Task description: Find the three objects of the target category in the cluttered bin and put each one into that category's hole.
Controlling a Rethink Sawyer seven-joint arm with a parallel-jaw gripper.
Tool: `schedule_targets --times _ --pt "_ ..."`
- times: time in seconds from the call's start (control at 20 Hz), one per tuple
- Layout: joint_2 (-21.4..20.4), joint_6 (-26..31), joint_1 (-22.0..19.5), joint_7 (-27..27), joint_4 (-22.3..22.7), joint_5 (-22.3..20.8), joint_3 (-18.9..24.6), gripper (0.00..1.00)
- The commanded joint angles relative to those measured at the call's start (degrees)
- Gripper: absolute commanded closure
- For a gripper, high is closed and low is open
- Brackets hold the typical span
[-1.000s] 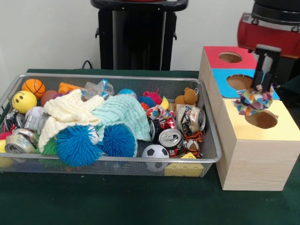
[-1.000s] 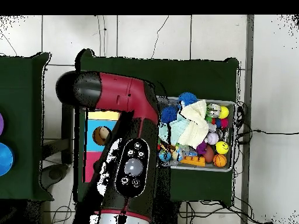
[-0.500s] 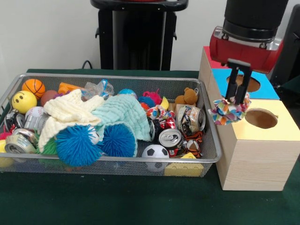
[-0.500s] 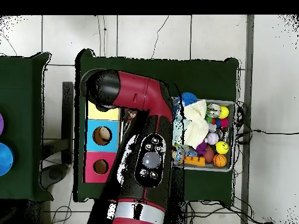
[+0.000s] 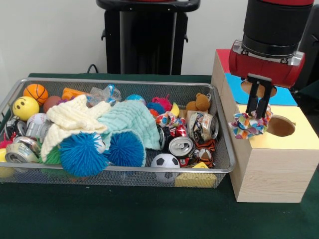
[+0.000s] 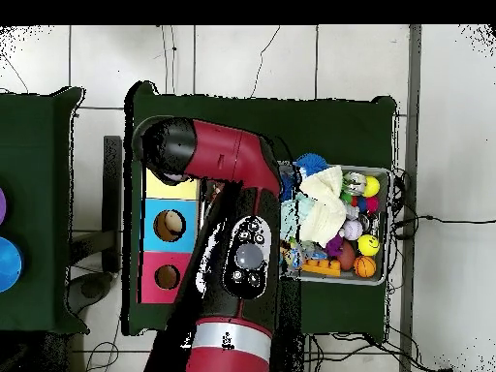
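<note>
Arm (image 5: 271,30) hangs straight down near the table's (image 5: 124,214) right edge in the front view. Its hand (image 5: 258,107) grips a patchwork fabric bundle (image 5: 250,124) over the yellow-faced box (image 5: 279,164), just beside the hole (image 5: 281,126).

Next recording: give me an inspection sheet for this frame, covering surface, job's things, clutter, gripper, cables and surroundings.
Surface: dark green table.
Job's things: wire bin full; one fabric bundle held above the yellow box's near-left edge, short of its hole; a similar patchy bundle lies in the bin.
Clutter: spiky blue balls, knitted cloths, cans, soccer ball, basketball, smiley ball, teddy.
Gripper: gripper shut on the bundle.
Cables: black cable behind the bin; more on the floor.
Surroundings: blue box, red box, black pedestal, tiled floor.
</note>
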Motion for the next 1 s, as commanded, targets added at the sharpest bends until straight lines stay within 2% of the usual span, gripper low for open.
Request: schedule_targets --times 0.05,1.0 --pt "0.1 2.1 -0.3 4.8 3.8 -0.3 5.9 1.0" --pt "-1.6 4.1 -0.4 5.0 4.5 0.5 7.1 1.0"
